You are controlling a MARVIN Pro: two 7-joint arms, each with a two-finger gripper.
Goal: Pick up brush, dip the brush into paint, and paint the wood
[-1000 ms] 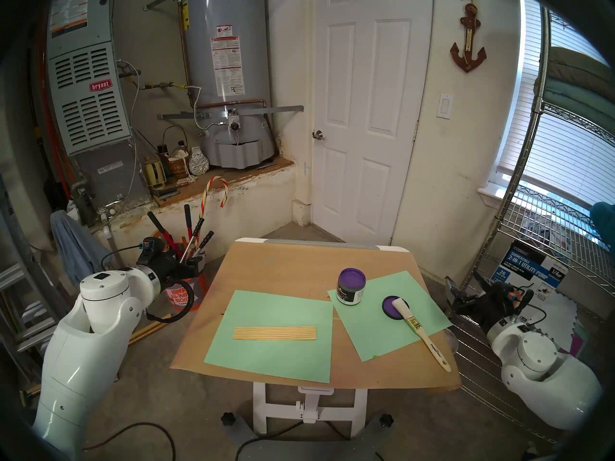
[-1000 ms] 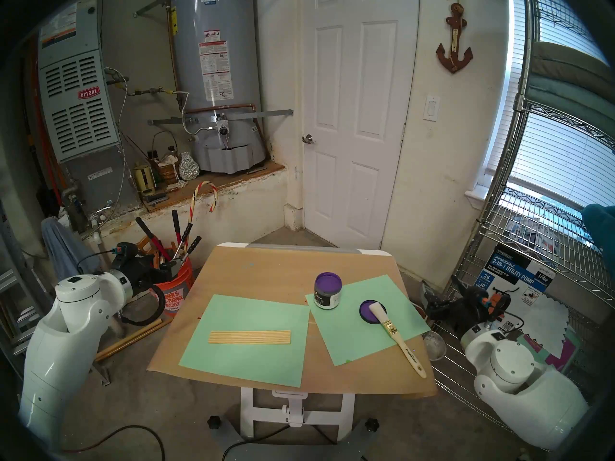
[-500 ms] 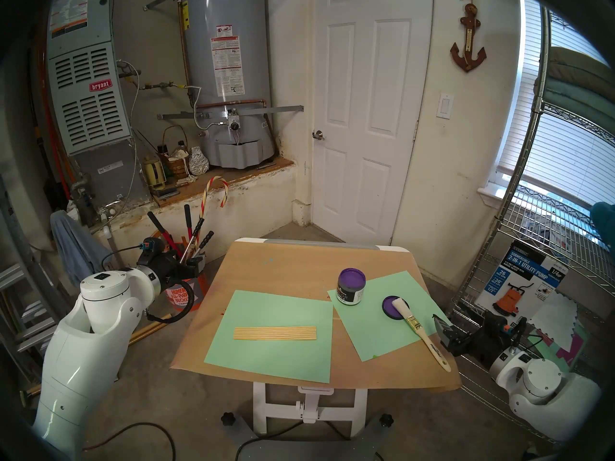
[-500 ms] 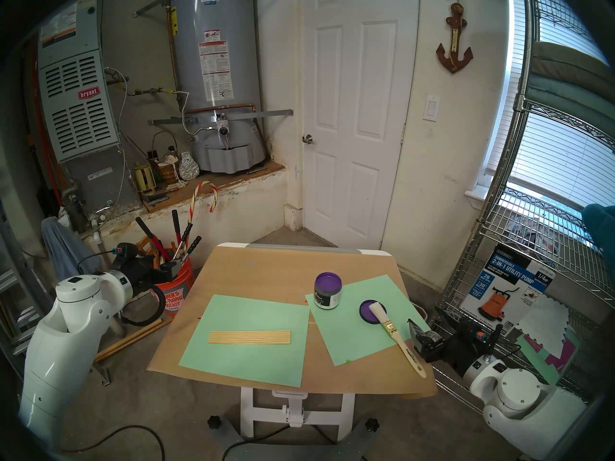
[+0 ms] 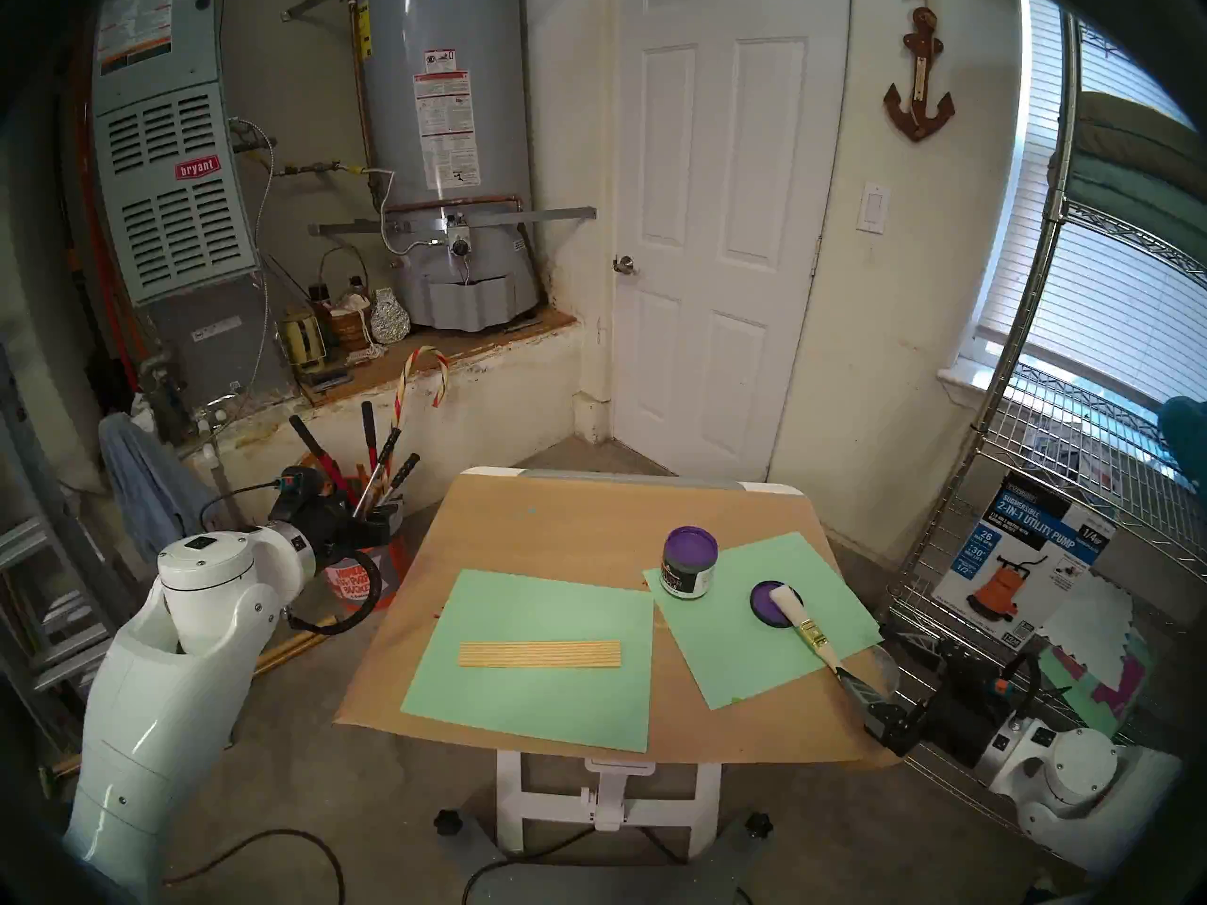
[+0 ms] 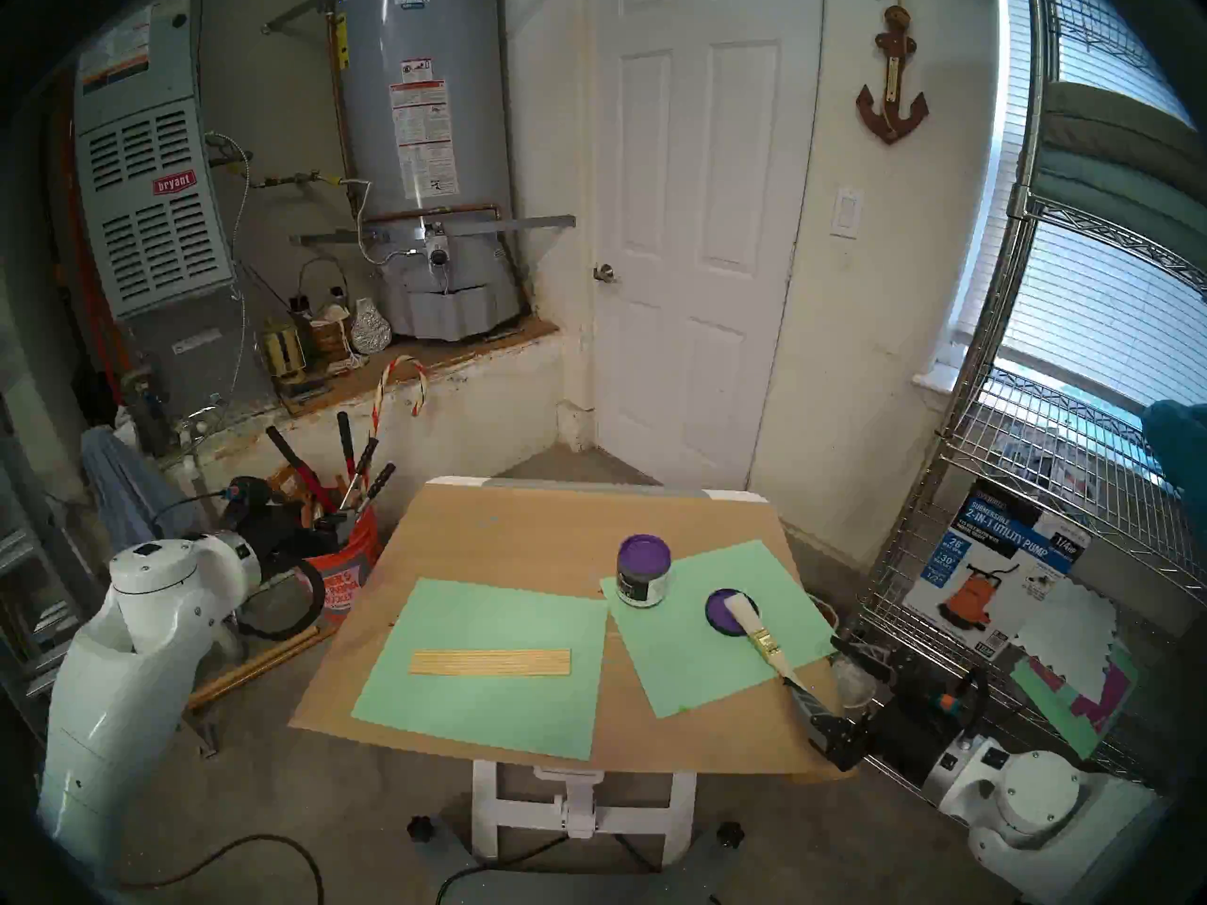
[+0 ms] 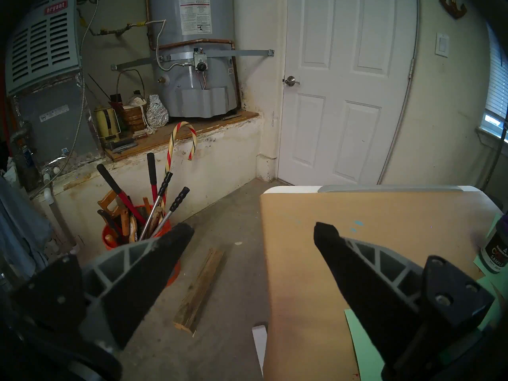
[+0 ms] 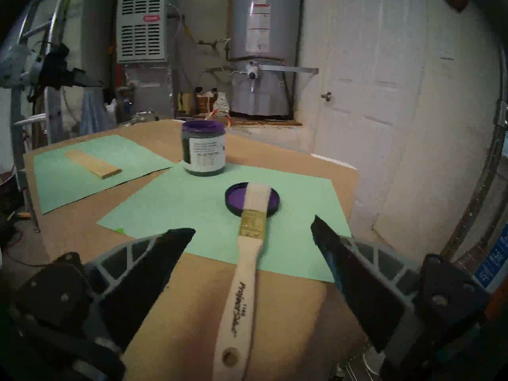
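The brush (image 5: pixel 812 634) lies on the right green sheet, its white bristles resting on the upturned lid (image 5: pixel 765 606) coated in purple paint. Its pale handle (image 8: pixel 242 289) points at the table's near right corner. My right gripper (image 8: pixel 253 225) is open over that handle, one finger on each side and neither touching it; in the head view the right gripper (image 5: pixel 849 681) hides the handle's end. An open jar of purple paint (image 5: pixel 690 548) stands behind the lid. The wood (image 5: pixel 539 654), a pale yellow striped strip, lies on the left green sheet. My left gripper (image 7: pixel 253 226) hangs open and empty off the table's left side.
Brown paper covers the table (image 5: pixel 555 525). A wire shelf (image 5: pixel 1045 427) with a pump box (image 5: pixel 1019 557) stands close on the right, and a clear cup (image 6: pixel 849 678) sits just past the table's right edge. An orange bucket of tools (image 5: pixel 356 577) is on the floor at left.
My right arm swung from beside the wire shelf in to the table's near right corner, bringing its open gripper over the brush handle. The left arm and the objects stayed put.
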